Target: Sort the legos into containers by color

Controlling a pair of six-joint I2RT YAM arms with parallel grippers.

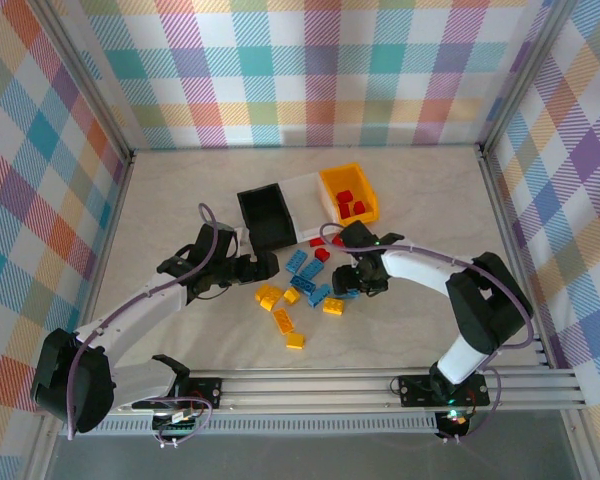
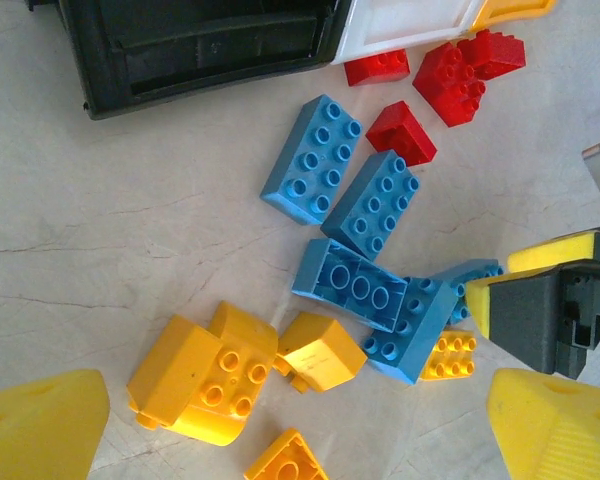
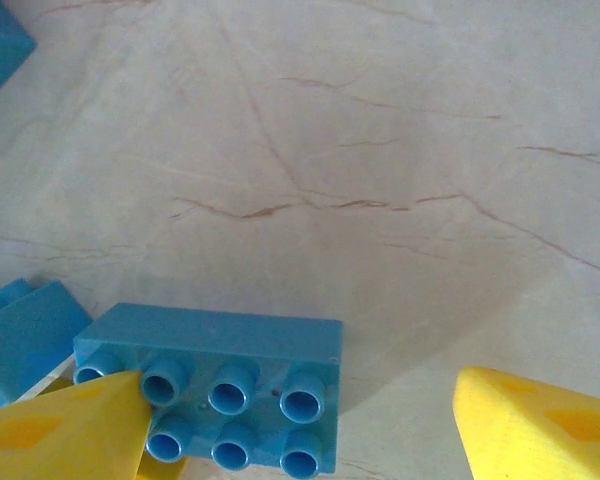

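Presently, red bricks (image 1: 351, 203) are noted in the yellow bin (image 1: 340, 172), beside the white bin (image 1: 308, 196) and black bin (image 1: 270, 220). The left gripper (image 1: 263, 266) and right gripper (image 1: 350, 285) are found with jaws spread.

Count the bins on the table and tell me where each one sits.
3, joined in a row beyond the loose bricks: the black bin on the left, the white bin in the middle, the orange-yellow bin on the right, holding red bricks. None seems hidden.

Robot lab cell: plaid walls (image 1: 310, 70), aluminium frame (image 1: 320, 385), marbled tabletop (image 1: 180, 190).
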